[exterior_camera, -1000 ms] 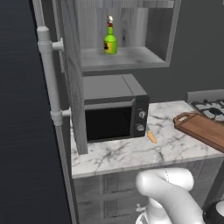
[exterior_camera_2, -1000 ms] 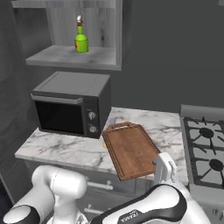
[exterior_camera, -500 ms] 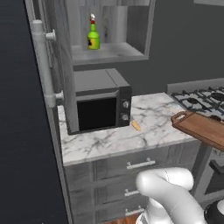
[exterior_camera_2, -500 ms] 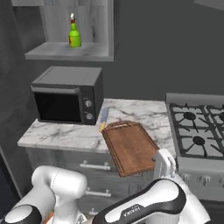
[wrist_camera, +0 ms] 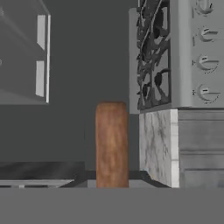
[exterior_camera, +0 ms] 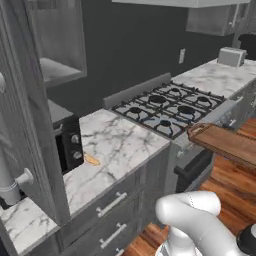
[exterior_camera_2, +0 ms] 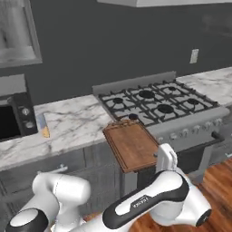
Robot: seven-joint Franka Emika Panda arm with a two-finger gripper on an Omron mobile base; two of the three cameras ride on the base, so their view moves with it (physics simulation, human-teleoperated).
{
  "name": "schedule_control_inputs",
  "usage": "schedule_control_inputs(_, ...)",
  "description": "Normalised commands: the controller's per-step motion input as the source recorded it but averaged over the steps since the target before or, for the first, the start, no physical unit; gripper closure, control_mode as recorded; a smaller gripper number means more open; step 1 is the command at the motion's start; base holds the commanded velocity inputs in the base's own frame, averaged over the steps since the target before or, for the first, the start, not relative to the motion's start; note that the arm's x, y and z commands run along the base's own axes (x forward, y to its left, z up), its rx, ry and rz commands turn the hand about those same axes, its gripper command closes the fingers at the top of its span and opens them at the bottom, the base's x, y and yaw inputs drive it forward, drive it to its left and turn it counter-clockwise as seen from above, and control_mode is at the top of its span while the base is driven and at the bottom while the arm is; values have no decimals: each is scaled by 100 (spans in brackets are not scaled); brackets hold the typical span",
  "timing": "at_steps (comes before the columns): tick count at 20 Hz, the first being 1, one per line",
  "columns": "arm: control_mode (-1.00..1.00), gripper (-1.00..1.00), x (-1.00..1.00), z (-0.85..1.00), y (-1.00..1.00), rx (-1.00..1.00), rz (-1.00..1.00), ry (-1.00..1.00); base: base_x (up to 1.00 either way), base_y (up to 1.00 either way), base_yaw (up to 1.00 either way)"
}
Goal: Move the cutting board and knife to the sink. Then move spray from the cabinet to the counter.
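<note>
The reddish-brown cutting board hangs level in the air in front of the stove, and my gripper is shut on its near right edge. In the left base view the cutting board juts in from the right. In the hand view I see it edge-on as a brown strip. The small orange knife lies on the marble counter beside the microwave; it also shows as a sliver in the right base view. The grey cabinet with its open niche stands at the left. The sink and the spray are out of view.
A gas stove with black grates sits mid-counter, its knob panel facing me. A black microwave stands at the left. A toaster rests on the far counter. Wooden floor lies at the right.
The base has driven and turned to the right, so the whole scene slid left and the stove came into the middle. The cutting board stays in my shut gripper. The spray has passed out of view.
</note>
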Motion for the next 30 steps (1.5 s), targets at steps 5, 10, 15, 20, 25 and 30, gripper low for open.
schedule_control_inputs(5,100,100,0,0,0,0,0,0,1,0,-88)
schedule_control_inputs(10,100,100,0,0,0,0,0,0,4,0,-87)
schedule_control_inputs(15,100,100,0,0,0,0,0,0,16,4,-79)
schedule_control_inputs(20,100,100,0,0,0,0,0,0,45,16,-47)
schedule_control_inputs(25,100,100,0,0,0,0,0,0,66,21,-12)
schedule_control_inputs(30,100,100,0,0,0,0,0,0,74,19,-10)
